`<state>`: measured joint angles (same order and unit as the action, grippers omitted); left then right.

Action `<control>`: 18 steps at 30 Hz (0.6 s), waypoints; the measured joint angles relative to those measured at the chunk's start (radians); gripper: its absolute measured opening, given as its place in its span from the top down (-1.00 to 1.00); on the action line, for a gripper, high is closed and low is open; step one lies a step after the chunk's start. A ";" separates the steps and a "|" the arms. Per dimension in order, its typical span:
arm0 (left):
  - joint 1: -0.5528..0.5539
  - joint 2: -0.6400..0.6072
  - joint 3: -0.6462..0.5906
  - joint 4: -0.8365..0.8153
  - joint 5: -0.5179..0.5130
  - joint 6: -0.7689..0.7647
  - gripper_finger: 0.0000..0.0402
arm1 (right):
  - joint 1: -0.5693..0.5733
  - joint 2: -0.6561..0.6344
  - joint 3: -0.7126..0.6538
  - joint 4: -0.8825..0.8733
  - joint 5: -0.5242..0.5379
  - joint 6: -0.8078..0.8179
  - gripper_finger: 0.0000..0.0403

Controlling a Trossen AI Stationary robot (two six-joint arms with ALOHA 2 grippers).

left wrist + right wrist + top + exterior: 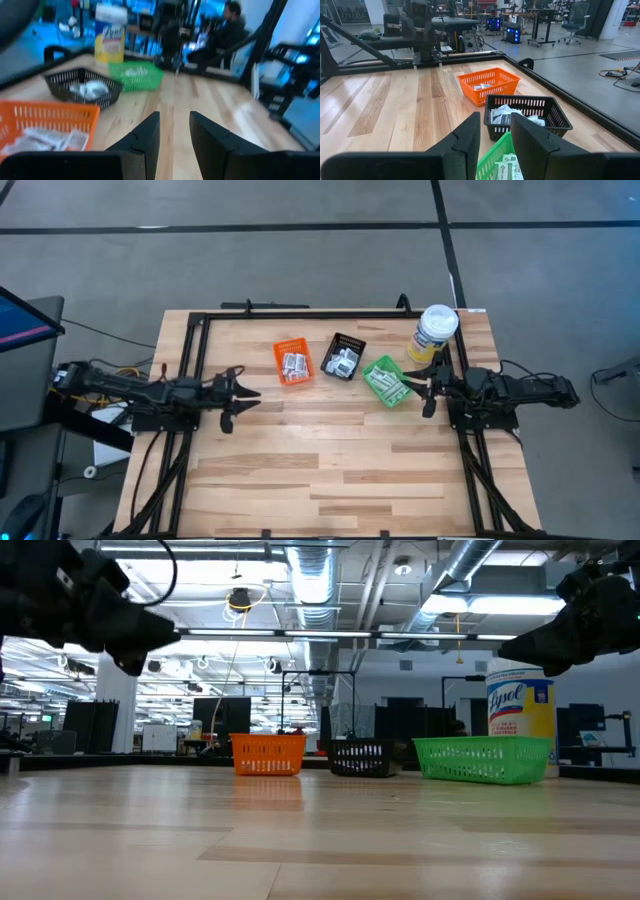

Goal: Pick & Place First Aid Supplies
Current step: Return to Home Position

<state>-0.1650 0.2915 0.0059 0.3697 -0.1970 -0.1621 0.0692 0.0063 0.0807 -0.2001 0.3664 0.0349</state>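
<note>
The first aid supplies lie as small packets inside three small bins in a row at the table's far middle. White packets are in the orange bin (293,363) and in the black bin (344,357); pale packets are in the green bin (386,380). My left gripper (243,394) hovers level at the table's left, pointing right, past the near side of the orange bin, open (174,117) with nothing between its fingers. My right gripper (423,389) hovers at the right, just beside the green bin, open (495,119) and holding nothing.
A yellow canister with a white lid (436,330) stands at the far right behind the green bin. A black frame (300,313) runs along the table's far, left and right sides. Bare wood (320,470) fills the near half of the table.
</note>
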 joint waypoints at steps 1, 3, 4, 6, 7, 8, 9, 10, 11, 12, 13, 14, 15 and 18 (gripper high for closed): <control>0.000 -0.021 0.000 0.002 0.000 0.000 0.47 | 0.000 0.000 0.000 0.000 0.000 0.000 0.49; 0.000 -0.063 0.000 0.000 0.000 0.000 0.47 | 0.000 0.000 0.000 0.000 0.000 0.000 0.49; 0.000 -0.084 0.000 -0.001 0.000 0.000 0.47 | 0.000 0.000 0.000 0.000 0.000 0.000 0.49; 0.000 -0.123 0.000 -0.002 0.000 0.000 0.47 | 0.000 0.000 0.000 0.001 0.000 0.000 0.49; 0.000 -0.142 0.000 -0.002 0.000 0.000 0.47 | 0.000 0.000 0.000 0.001 0.000 0.000 0.49; 0.000 -0.160 0.000 -0.002 0.000 0.000 0.47 | 0.000 0.000 0.000 0.001 0.000 0.000 0.49; 0.000 -0.174 0.000 0.001 0.000 0.000 0.47 | 0.000 0.000 0.000 0.001 0.000 0.000 0.49; 0.000 -0.187 0.000 0.000 0.000 0.000 0.47 | 0.000 0.000 0.000 0.001 0.000 0.000 0.49; 0.000 -0.202 0.000 -0.002 0.000 0.000 0.47 | 0.000 0.000 0.000 0.001 0.000 0.000 0.49; 0.000 -0.214 0.000 -0.002 0.000 0.000 0.47 | 0.000 0.000 0.000 0.001 0.000 0.000 0.49; 0.000 -0.225 0.000 -0.001 0.000 0.000 0.47 | 0.000 0.000 0.000 0.001 0.000 0.000 0.49; 0.000 -0.234 0.000 -0.001 0.000 0.000 0.47 | 0.000 0.000 0.000 0.001 0.000 0.000 0.49; 0.000 -0.243 0.000 -0.002 0.000 0.000 0.47 | 0.000 0.000 0.000 0.001 0.000 0.000 0.49; 0.000 -0.265 0.000 -0.001 0.000 0.000 0.47 | 0.000 0.000 0.000 0.001 0.000 0.000 0.49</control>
<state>-0.1650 0.0265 0.0059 0.3683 -0.1974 -0.1623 0.0692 0.0063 0.0803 -0.1988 0.3666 0.0348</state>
